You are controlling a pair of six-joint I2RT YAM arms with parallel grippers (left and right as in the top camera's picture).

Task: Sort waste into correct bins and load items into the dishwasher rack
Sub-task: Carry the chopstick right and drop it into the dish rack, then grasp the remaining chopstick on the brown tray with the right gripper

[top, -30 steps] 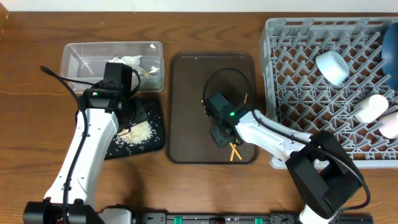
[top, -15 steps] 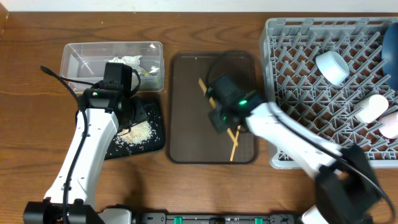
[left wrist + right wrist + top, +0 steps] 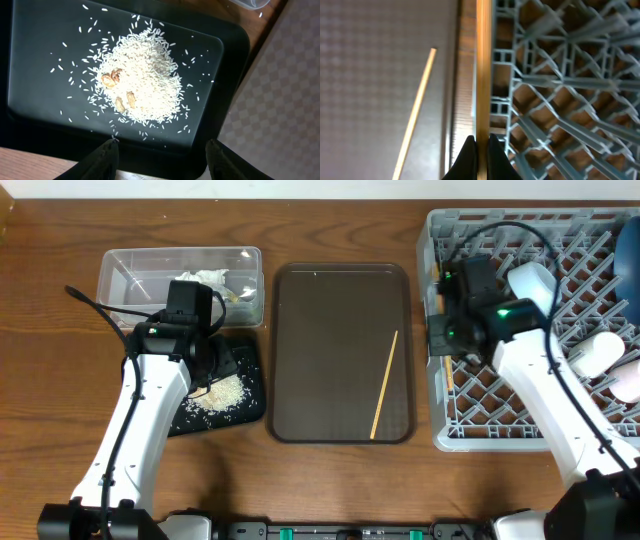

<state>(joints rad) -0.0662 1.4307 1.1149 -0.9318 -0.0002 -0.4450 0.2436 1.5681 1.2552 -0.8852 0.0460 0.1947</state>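
Observation:
My right gripper (image 3: 447, 340) is shut on a wooden chopstick (image 3: 483, 75) and holds it over the left edge of the grey dishwasher rack (image 3: 520, 410), which also shows in the right wrist view (image 3: 560, 75). The second chopstick (image 3: 384, 385) lies on the brown tray (image 3: 320, 350); it also shows in the right wrist view (image 3: 415, 115). My left gripper (image 3: 162, 150) is open over the black tray (image 3: 40, 60), well above the heap of rice (image 3: 140, 80). The crumpled napkin (image 3: 205, 278) lies in the clear tub (image 3: 140, 270).
A light bowl (image 3: 533, 288), two pale cups (image 3: 597, 352) and the dark-blue dish (image 3: 628, 255) sit in the rack's right half. The black tray (image 3: 250, 405) lies just in front of the clear tub, left of the brown tray.
My right gripper has lifted one chopstick off the brown tray and carried it right to the rack's left edge. The other chopstick stays on the tray. The left arm has not moved.

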